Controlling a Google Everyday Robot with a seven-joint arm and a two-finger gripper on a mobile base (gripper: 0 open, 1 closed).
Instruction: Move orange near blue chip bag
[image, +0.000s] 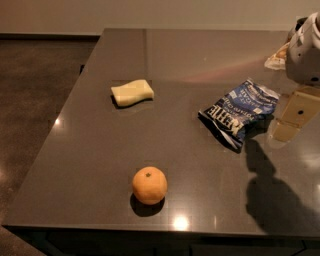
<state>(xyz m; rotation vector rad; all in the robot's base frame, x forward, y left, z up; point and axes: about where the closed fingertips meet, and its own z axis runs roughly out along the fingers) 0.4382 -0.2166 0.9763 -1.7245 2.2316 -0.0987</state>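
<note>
Dim room, with a pale wall across the top and a dark brown floor to the left. A dark grey, glossy desk (90, 150) fills most of the camera view, and small spots of light glint on its near edge.

The orange (149, 185) sits near the front edge of the desk, left of centre, with its tiny green stem dot turned upward and a short shadow beneath it. Nothing touches it. The blue chip bag (240, 112) lies flat and wrinkled further back and to the right, well apart from the orange, its white lettering running at a slant. A pale yellow sponge (132, 92) with wavy edges rests toward the back left, apart from both.

At the right edge, the robot's white arm housing (306, 47) hangs above the desk. Below it the tan claw (292, 120) hovers well above the desk, near the right end of the blue chip bag, far from the orange and holding nothing that can be seen. Whether the claw is wide or narrow cannot be told from this angle. Its dark shadow (272, 200) falls across the desk in front of it. Something pale (276, 59) shows partly behind the arm at the far right; what it is cannot be told.
</note>
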